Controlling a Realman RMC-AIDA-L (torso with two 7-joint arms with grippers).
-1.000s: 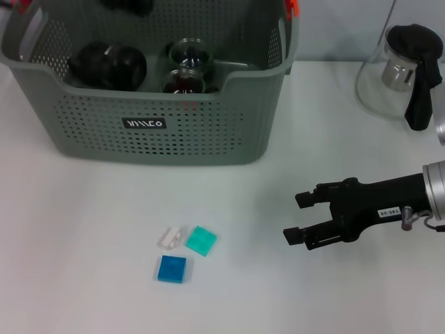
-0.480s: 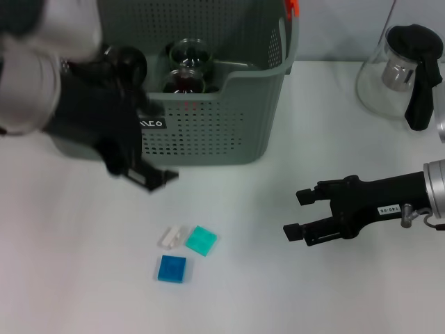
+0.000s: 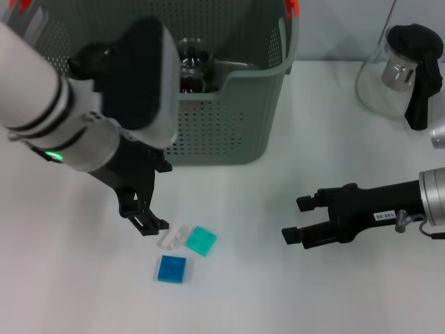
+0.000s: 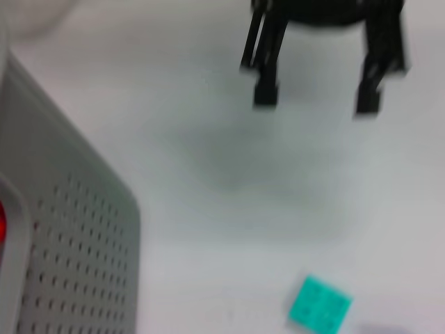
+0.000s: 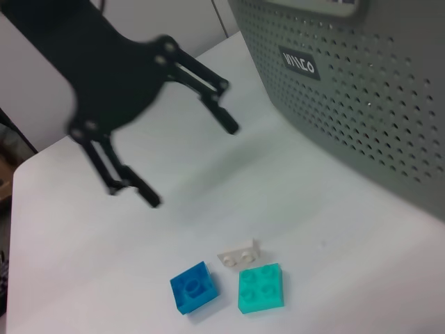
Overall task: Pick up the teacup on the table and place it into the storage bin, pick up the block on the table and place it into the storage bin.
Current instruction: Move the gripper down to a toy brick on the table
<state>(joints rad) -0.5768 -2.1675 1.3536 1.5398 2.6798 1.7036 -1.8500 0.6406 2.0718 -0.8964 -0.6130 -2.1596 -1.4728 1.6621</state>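
Observation:
Three small blocks lie together on the white table: a clear white one (image 3: 172, 237) (image 5: 238, 256), a teal one (image 3: 201, 240) (image 5: 261, 289) (image 4: 320, 304) and a blue one (image 3: 172, 268) (image 5: 195, 287). My left gripper (image 3: 158, 197) (image 5: 189, 163) hangs open just above and to the left of them, holding nothing. Well to the right of the blocks, my right gripper (image 3: 295, 219) (image 4: 316, 97) stands open and empty, low over the table. The grey-green storage bin (image 3: 222, 132) (image 5: 361, 97) (image 4: 69, 264) stands behind. A glass teacup (image 3: 197, 66) shows inside it, partly hidden by my left arm.
A glass teapot with a black lid and handle (image 3: 403, 69) stands at the back right of the table. My bulky left forearm covers the bin's left half in the head view.
My left arm has come into view from the upper left and swung down in front of the bin, ending beside the blocks. The right gripper has barely moved.

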